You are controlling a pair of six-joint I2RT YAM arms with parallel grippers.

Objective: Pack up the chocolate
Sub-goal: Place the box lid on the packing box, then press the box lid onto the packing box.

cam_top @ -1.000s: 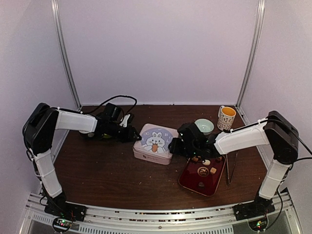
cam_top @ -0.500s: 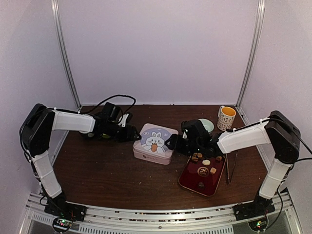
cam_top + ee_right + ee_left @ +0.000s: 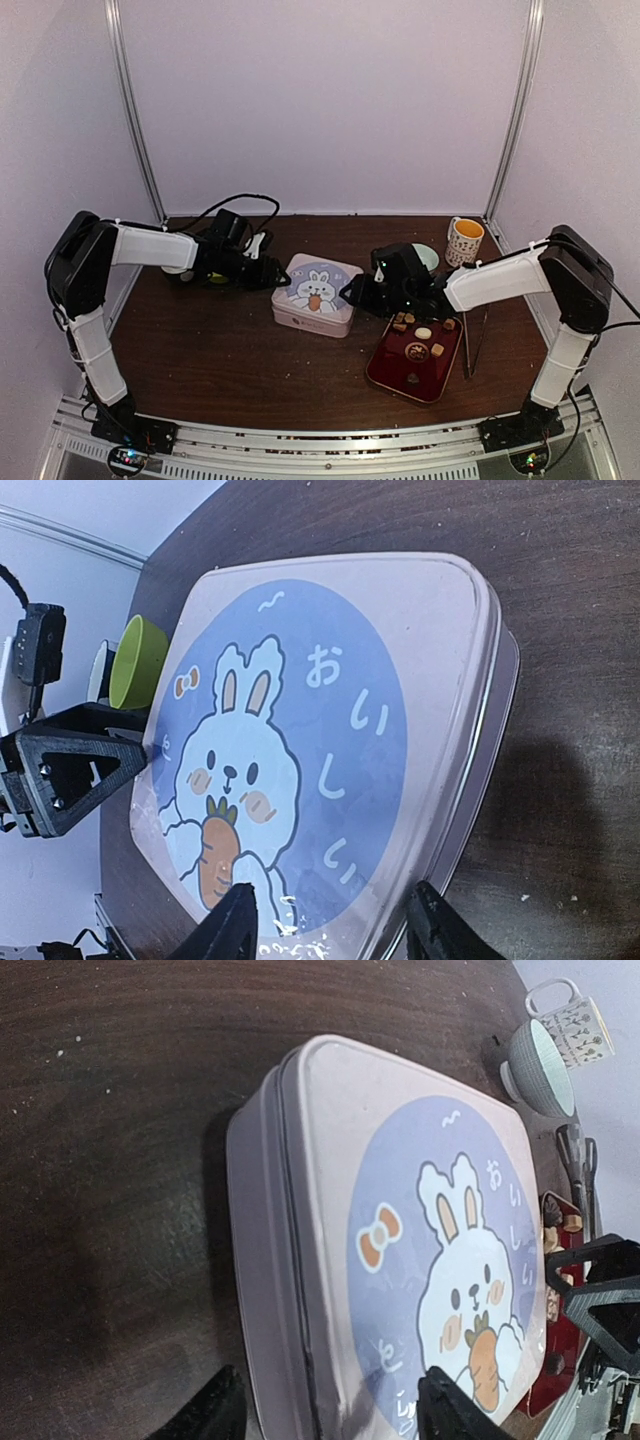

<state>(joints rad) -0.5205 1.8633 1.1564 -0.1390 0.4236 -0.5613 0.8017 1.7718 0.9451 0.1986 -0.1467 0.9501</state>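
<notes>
A pale pink tin (image 3: 313, 294) with a rabbit on its blue lid lies shut at mid-table. Several chocolate pieces (image 3: 423, 333) lie on a dark red tray (image 3: 392, 375) to its right. My left gripper (image 3: 276, 279) is at the tin's left edge. In the left wrist view it (image 3: 335, 1415) stands open, one finger beside the tin (image 3: 400, 1250) wall and one over the lid. My right gripper (image 3: 352, 293) is at the tin's right edge. In the right wrist view it (image 3: 330, 935) is open astride the rim of the tin (image 3: 320, 740).
A teal bowl (image 3: 426, 257) and a yellow-lined mug (image 3: 465, 240) stand at the back right. Metal tongs (image 3: 470, 340) lie right of the tray. A green bowl (image 3: 213, 277) sits behind my left wrist. Crumbs dot the dark wooden table (image 3: 220, 360).
My right gripper has shifted back and left along the tin's right edge, away from the tray. The left jaws stand wider at the tin's left edge. The tin has nudged slightly left.
</notes>
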